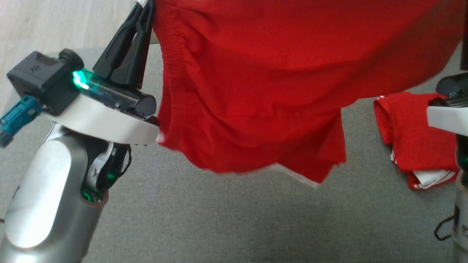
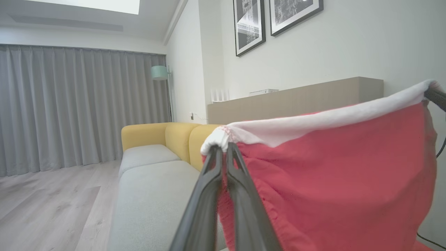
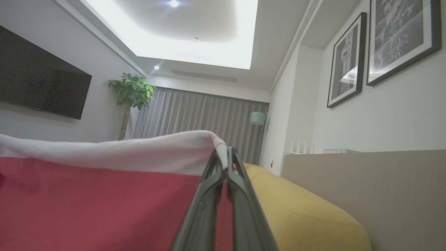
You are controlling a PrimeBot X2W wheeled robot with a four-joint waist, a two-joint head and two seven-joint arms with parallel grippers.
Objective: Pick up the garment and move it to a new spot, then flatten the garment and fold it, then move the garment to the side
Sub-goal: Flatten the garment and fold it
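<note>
Head view: left arm raised and angled up to the right. The left tool (image 1: 145,6) sits at the frame top, clamped on a corner of the red garment (image 1: 256,73). The garment hangs spread in the air above the grey sofa seat (image 1: 219,219). A folded red garment (image 1: 413,142) lies on the seat, beside the right wrist (image 1: 446,113).

Left wrist view: fingers (image 2: 209,181) meet on the white hem (image 2: 313,122). The cloth drapes to the right.

Right wrist view: right tool (image 3: 227,155) pinched tight on the opposite hem corner. The cloth falls away to the left.
</note>
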